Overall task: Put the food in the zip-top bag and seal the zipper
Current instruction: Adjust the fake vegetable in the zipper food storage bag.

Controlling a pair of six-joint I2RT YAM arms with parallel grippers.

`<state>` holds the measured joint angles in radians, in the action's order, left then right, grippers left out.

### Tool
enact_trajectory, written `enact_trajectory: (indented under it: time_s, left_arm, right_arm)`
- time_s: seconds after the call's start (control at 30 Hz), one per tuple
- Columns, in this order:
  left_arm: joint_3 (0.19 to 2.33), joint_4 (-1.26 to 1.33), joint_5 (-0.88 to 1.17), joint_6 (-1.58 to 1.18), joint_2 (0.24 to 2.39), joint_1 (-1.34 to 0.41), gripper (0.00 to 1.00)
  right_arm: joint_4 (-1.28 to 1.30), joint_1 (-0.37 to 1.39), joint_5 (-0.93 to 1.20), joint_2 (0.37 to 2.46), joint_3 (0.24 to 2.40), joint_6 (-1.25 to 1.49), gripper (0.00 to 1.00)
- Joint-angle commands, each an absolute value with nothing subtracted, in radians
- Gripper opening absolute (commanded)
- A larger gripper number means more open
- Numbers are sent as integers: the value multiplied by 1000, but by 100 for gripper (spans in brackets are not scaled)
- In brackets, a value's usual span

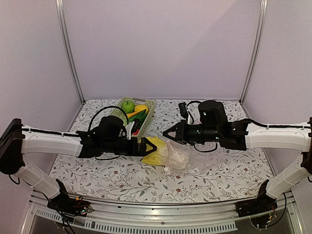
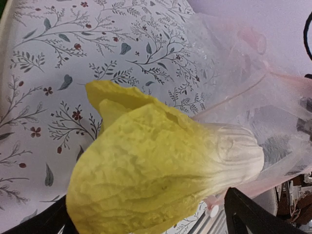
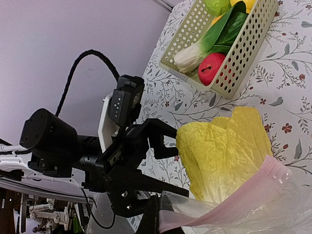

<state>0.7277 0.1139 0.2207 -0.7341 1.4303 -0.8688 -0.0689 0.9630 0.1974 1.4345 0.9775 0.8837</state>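
The yellow-white cabbage point(image 1: 155, 151) lies on the table with its pale stem end inside the mouth of the clear zip-top bag point(image 1: 187, 158). My left gripper point(image 1: 147, 147) is open, its jaws spread wide on either side of the cabbage's leafy end point(image 2: 161, 165). My right gripper point(image 1: 168, 132) is shut on the bag's mouth edge and holds it up point(image 3: 263, 204). The pink zipper strip point(image 3: 234, 195) runs over the cabbage point(image 3: 224, 156). The white slider tab point(image 2: 212, 210) shows by the left gripper's right finger. The left gripper also shows in the right wrist view point(image 3: 181, 173).
The pale green lattice basket point(image 1: 148, 114) stands at the back, behind the left gripper. It holds the green apple point(image 1: 127, 105), the small yellow fruit point(image 1: 141, 107), the dark green vegetable point(image 3: 219, 34) and the red round fruit point(image 3: 213, 68). Metal posts and walls enclose the table.
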Motion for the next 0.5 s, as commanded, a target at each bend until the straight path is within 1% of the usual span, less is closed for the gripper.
enact_trajectory:
  time_s: [0.0,0.13,0.17,0.23,0.33,0.4,0.43,0.47]
  left_arm:
    - [773,180,235,-705,1477,-847,99]
    - [793,194,253,-695,1538,-846,99]
    - [791,210,267,-707,1549,-845,97]
    - [787,248,302,-729,1563,-845,87]
    - [765,311,344,-771,1561,-845,56]
    - [754,323,348,-789,1551,-845,33]
    - [751,320,347,-792,1544,-845,24]
    - [746,318,346,-796,1535,-845,18]
  right_arm:
    - [-105,965,227,1434,975,887,0]
    - [-108,966,240,1436,976,890,0]
    - [-107,965,239,1436,975,891,0]
    - [-106,966,234,1432,970,890,0]
    - [-107,965,227,1428,965,890,0]
    - [-106,966,222,1427,963,892,0]
    - [-106,965,222,1427,963,892,0]
    - [-106,966,221,1427,963,894,0]
